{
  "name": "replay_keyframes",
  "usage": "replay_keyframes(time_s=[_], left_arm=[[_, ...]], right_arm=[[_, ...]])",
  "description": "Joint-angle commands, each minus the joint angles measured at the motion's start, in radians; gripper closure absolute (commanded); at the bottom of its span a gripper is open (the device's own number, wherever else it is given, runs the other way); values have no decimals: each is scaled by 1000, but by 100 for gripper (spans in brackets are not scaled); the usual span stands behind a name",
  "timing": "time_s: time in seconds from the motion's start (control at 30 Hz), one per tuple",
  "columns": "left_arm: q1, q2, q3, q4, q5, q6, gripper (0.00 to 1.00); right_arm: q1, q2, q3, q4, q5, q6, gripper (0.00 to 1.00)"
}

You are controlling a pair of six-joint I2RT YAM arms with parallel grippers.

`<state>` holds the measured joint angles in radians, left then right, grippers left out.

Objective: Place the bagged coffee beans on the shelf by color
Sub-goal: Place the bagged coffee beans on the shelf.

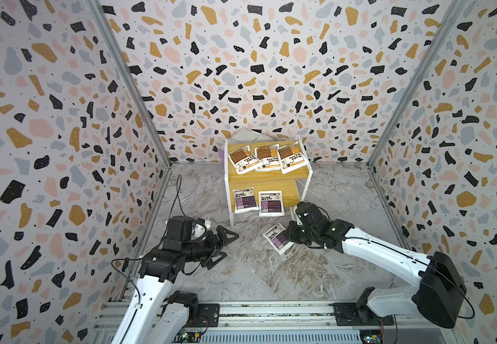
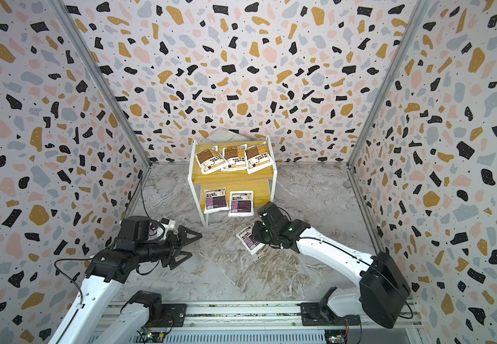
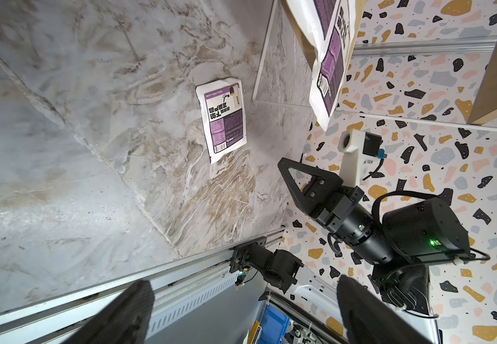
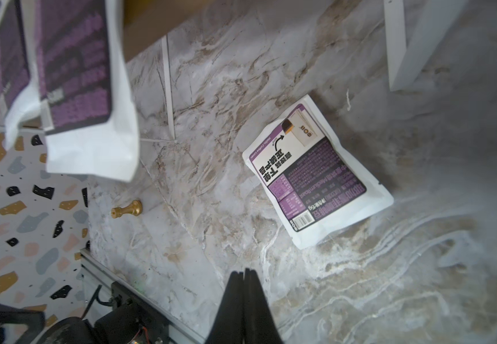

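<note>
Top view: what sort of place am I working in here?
Probably a robot test booth, not a real shop: speckled wall panels box in a marble-look floor, robot arms sit on a metal rail, and one small shelf holds coffee bags.

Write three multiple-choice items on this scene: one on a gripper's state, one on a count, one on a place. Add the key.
1. The right gripper is: A) wide open B) shut on nothing C) shut on a pouch.
2. How many brown-orange pouches lie on the upper board of the shelf? A) one B) two C) three.
3. The third purple pouch lies: A) on the upper board B) on the tabletop in front of the shelf C) between the right gripper's jaws.

Key:
1 B: in the right wrist view its fingertips meet with nothing between them.
2 C: three lie side by side in both top views.
3 B: it lies flat on the marble, clear of the fingertips.
</note>
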<state>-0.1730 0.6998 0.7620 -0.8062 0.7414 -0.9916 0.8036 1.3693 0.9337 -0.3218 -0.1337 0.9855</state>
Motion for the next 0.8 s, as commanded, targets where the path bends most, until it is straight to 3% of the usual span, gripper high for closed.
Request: replay_keyframes(time_s=[0.0,0.77], left_arm=[[7,4,29,17,3,19,0],[10,36,53,-13,0,57,0]], right_arm=[[5,30,65,44,-13,-4,100],[-43,219,262,67,-13,-59,100]])
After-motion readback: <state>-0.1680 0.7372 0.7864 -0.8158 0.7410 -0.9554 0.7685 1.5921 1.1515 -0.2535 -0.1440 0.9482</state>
